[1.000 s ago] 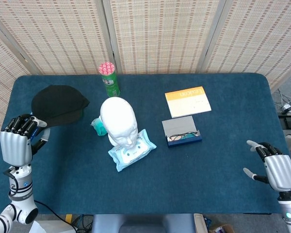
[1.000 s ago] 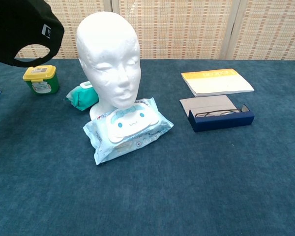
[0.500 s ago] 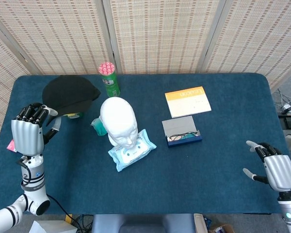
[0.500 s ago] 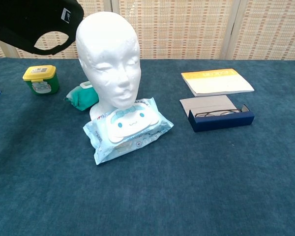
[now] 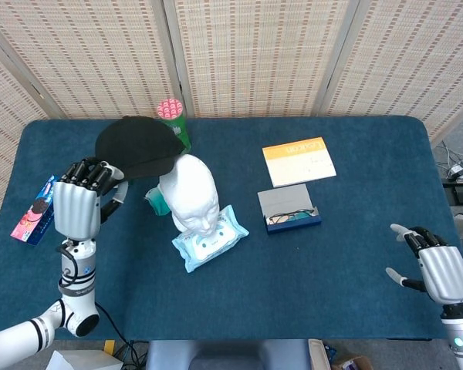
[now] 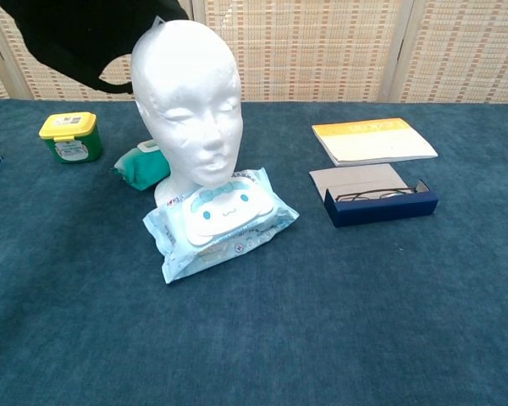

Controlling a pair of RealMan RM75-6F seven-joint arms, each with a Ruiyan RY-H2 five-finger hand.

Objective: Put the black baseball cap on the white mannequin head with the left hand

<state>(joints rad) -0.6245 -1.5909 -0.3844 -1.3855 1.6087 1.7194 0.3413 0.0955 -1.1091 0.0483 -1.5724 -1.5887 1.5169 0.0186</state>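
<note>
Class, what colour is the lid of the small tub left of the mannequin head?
Yellow: the tub has a yellow lid on a green body, clearest in the chest view.

Black cap (image 5: 135,145); white mannequin head (image 6: 189,101); dark blue table (image 5: 347,270).

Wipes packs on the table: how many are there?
2. The pale blue wipes pack with a cartoon face lies in front of the mannequin head, against its base. The smaller green wipes pack sits beside the head's base, partly hidden behind it in the head view.
</note>
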